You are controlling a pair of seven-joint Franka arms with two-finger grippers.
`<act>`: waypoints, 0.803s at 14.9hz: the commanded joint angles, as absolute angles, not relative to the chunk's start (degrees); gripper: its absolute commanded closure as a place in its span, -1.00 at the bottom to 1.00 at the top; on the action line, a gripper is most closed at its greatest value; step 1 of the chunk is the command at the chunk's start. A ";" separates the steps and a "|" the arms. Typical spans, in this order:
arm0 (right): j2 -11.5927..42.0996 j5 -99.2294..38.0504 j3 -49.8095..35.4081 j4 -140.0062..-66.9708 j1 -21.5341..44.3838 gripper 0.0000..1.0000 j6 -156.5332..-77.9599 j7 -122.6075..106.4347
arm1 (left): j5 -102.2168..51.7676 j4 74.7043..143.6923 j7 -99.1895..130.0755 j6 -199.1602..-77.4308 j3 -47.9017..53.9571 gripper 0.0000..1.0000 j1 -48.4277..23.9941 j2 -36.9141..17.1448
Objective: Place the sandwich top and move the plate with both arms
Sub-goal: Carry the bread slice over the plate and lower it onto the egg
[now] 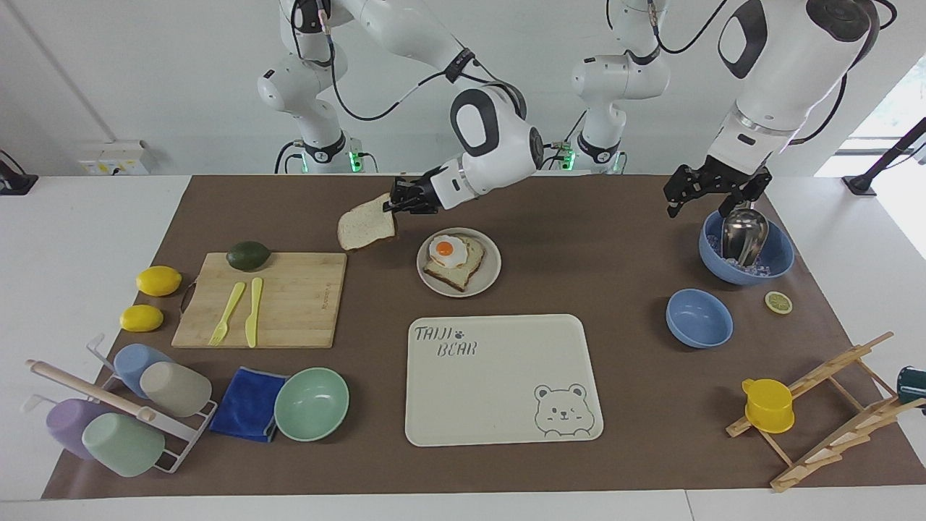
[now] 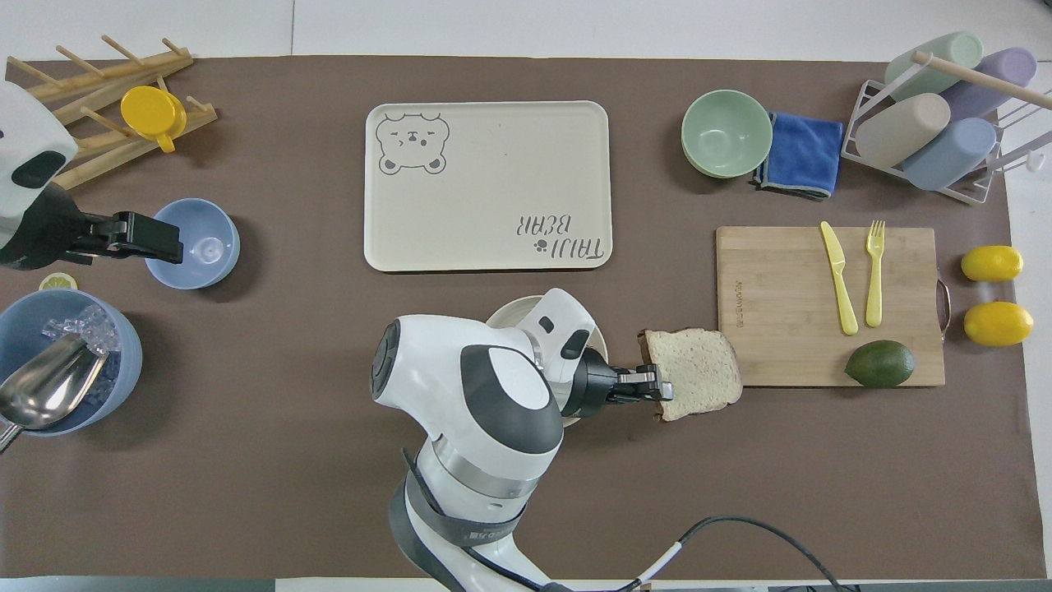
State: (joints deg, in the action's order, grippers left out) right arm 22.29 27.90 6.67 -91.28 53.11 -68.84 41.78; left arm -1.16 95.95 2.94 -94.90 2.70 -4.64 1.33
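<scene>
Right tool (image 1: 405, 200) (image 2: 653, 385) is clamping one edge of the sandwich top (image 1: 367, 223) (image 2: 691, 383), fingers closed on the crust; the slice is sticking out sideways from the tool toward the right arm's end of the tabletop (image 1: 622, 239), hanging in the air, tilted, over the bare brown mat between the plate (image 1: 490, 275) (image 2: 503, 316) and the cutting board (image 1: 275, 304) (image 2: 789, 271). The slice is showing a pale speckled face with a brown crust, squarish. The plate is sitting just beside the tool, below it, carrying a toast slice with a fried egg (image 1: 451, 257). Left tool (image 1: 712, 189) (image 2: 148, 238) is waiting over the small blue bowl (image 1: 778, 257) (image 2: 123, 362), holding nothing, fingers parted.
</scene>
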 commanded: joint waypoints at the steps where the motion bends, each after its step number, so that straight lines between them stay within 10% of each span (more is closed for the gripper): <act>1: 22.33 25.33 6.59 -88.51 52.48 1.00 -72.04 45.08 | -0.09 97.21 2.55 -95.27 3.08 -1.00 -4.04 2.29; 12: 23.03 13.72 6.15 -89.03 52.39 1.00 -92.53 42.10 | -0.09 97.21 2.55 -95.19 3.08 -1.00 -4.04 2.29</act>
